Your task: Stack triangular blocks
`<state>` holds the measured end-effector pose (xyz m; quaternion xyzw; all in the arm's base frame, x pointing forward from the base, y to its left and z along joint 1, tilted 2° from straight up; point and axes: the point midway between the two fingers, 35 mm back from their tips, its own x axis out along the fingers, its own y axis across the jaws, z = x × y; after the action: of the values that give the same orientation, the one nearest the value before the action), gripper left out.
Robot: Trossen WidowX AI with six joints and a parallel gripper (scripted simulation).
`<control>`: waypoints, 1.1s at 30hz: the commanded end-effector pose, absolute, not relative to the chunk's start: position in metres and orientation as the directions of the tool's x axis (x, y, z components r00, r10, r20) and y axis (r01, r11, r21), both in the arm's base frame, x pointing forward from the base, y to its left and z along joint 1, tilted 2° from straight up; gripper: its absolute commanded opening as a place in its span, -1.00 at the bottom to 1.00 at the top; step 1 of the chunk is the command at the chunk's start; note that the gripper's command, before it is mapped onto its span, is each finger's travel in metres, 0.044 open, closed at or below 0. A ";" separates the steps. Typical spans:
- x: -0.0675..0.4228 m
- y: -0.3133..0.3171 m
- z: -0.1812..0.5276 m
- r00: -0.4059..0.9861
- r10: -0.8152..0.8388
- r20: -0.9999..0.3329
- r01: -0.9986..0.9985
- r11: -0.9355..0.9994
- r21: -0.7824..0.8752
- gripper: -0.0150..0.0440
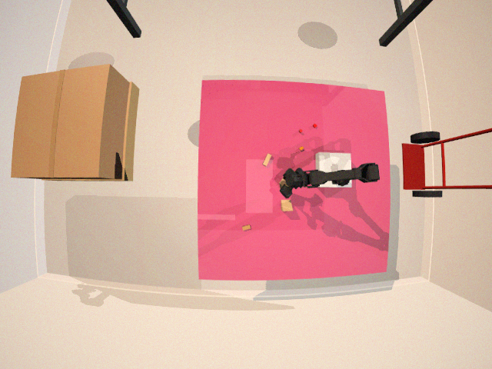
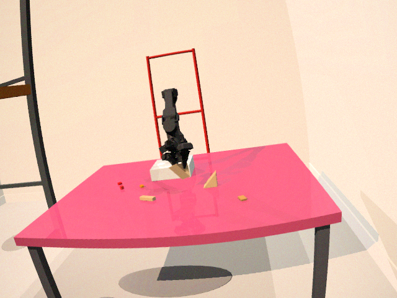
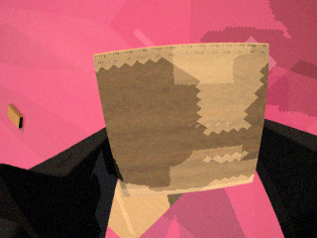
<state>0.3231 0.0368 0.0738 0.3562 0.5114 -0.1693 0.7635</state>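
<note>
My gripper is shut on a tan triangular block. The block hangs tilted above the table, with a broad face filling the middle of the wrist view; the fingers partly cover it in the top and exterior views. The other triangular block stands on the pink table. Its triangular end and its slope, falling to the left, show in the exterior view. The two blocks are apart in the top and exterior views. In the wrist view the held block hides part of the standing one.
A white box is under the arm. A tan bar, a small orange block and two red cubes lie to one side. A flat brown block lies to the right of the standing block in the exterior view.
</note>
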 end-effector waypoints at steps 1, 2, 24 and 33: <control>0.326 0.037 0.076 0.402 0.097 -0.910 0.516 0.798 0.313 -0.49; 0.326 0.037 0.076 0.397 0.095 -0.913 0.492 0.818 0.299 -0.49; 0.329 0.038 0.079 0.282 0.061 -0.957 -0.159 0.987 0.015 -0.49; 0.329 0.039 0.080 0.234 0.045 -0.971 -0.439 0.896 -0.064 -0.49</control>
<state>0.3266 0.0388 0.0778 -0.1128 0.6009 0.1208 0.7821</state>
